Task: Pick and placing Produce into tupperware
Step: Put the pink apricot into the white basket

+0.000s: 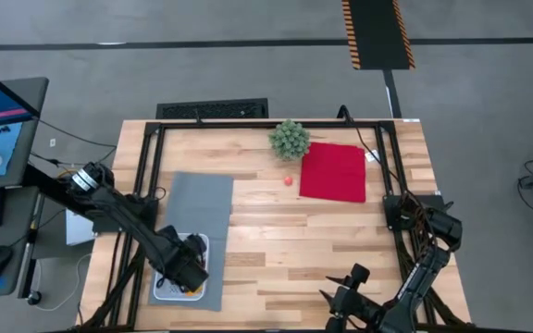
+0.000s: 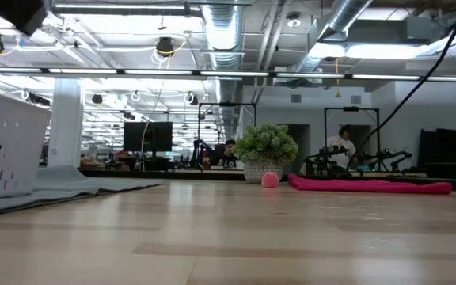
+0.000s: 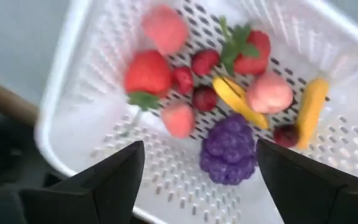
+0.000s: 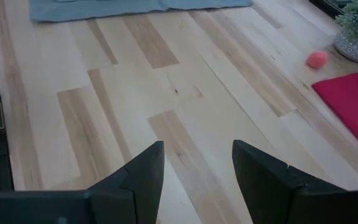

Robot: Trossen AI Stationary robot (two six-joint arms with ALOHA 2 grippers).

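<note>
The left gripper (image 3: 194,180) is hanging right over the white plastic basket with little holes (image 1: 179,270), its jaws wide apart and holding nothing. The basket is sitting on the flat grey mat (image 1: 199,208) near the table's front left corner. Lots of tiny toy fruits (image 3: 219,93) are lying inside it, so most of the job looks done. One small pink ball (image 1: 288,180) is waiting near the back edge, beside the red cloth square (image 1: 333,172). The right gripper (image 4: 194,177) is moving in the air, open and empty at the front right.

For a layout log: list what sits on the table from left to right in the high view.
Grey mat with the white container under the left gripper → green plant and pink ball → red cloth.
</note>
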